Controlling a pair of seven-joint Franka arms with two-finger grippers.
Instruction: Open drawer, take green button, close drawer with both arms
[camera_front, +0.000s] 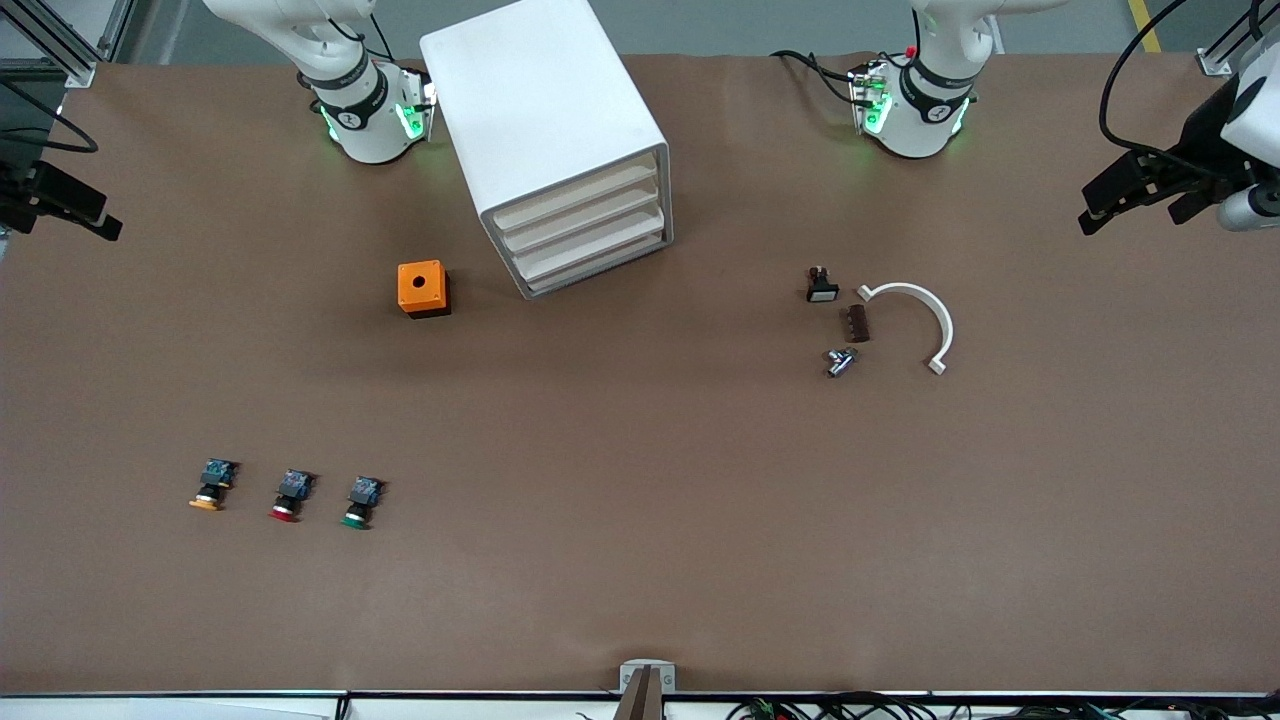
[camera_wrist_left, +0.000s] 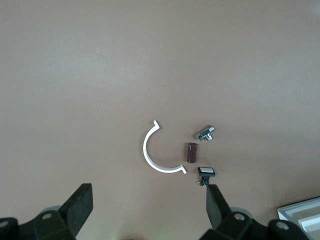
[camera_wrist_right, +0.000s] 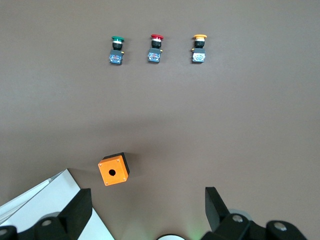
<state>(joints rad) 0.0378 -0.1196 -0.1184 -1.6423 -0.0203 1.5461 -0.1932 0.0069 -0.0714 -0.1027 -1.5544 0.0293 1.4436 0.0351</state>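
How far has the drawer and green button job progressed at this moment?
All drawers of the white drawer unit are shut, and the green button lies on the table. This fits both before opening and after closing. The left gripper and right gripper are open, holding nothing.

I can read no text, label, brand or number on anything in front of me here.
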